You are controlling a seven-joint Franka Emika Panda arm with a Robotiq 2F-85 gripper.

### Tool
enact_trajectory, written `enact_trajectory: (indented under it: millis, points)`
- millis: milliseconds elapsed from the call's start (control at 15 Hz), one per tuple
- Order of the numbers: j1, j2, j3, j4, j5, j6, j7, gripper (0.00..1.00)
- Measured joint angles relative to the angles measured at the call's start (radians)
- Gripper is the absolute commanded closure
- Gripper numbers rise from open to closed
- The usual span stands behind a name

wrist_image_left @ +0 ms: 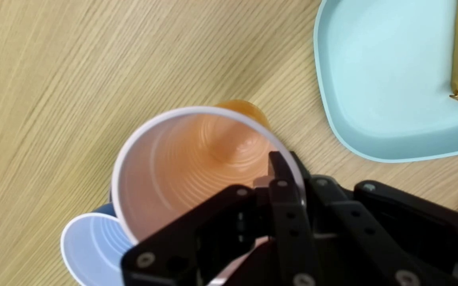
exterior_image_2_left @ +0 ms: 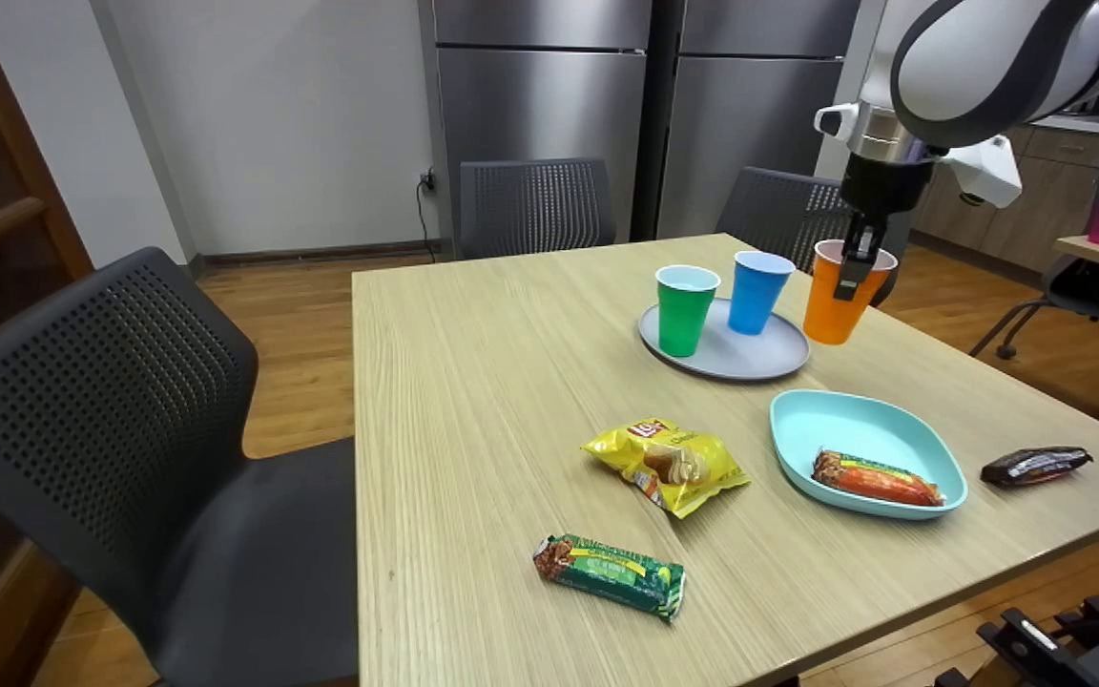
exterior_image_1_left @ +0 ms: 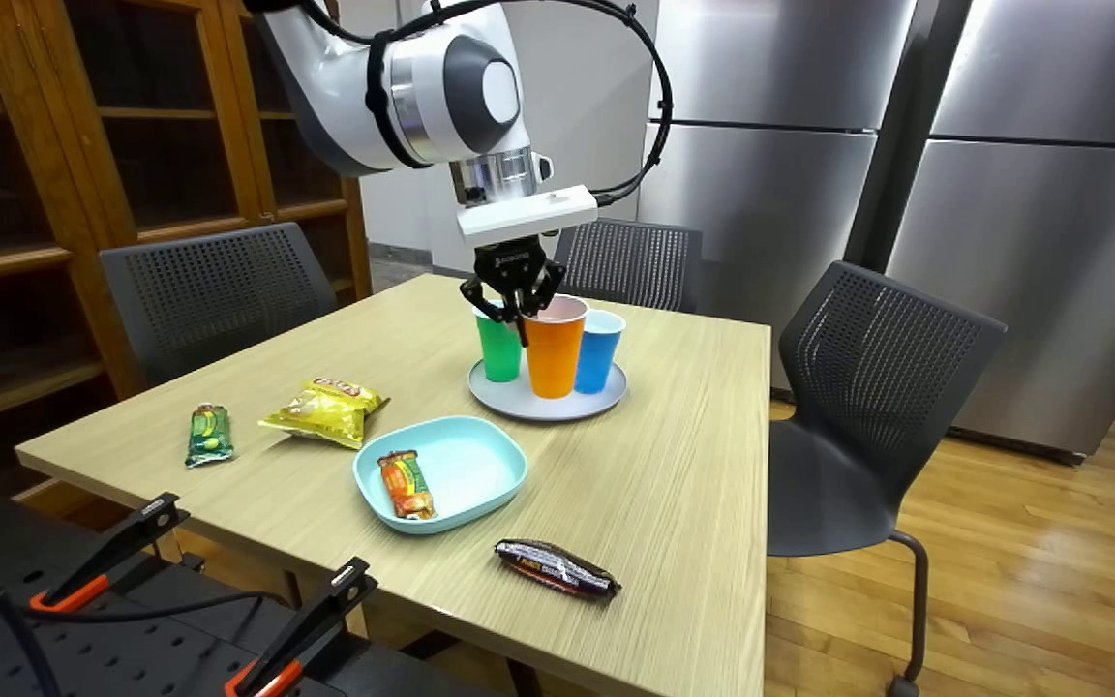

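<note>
In an exterior view the gripper (exterior_image_2_left: 852,281) pinches the orange cup (exterior_image_2_left: 830,317), tilted aloft at two o'clock from the grey plate (exterior_image_2_left: 738,362); the green cup (exterior_image_2_left: 685,317) and blue cup (exterior_image_2_left: 756,298) stand on it at nine and one o'clock; the grasp looks made, letting go undone.

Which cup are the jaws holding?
The orange cup: only its wall is pinched between the jaws; the blue cup and green cup stand on the grey plate.
</note>
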Motion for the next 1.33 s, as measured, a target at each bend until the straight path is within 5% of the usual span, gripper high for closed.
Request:
enact_trajectory:
  millis: [1333]
  points:
    - [-0.031,-0.117,-0.045,-0.113,0.084,-0.016,0.113,0.99]
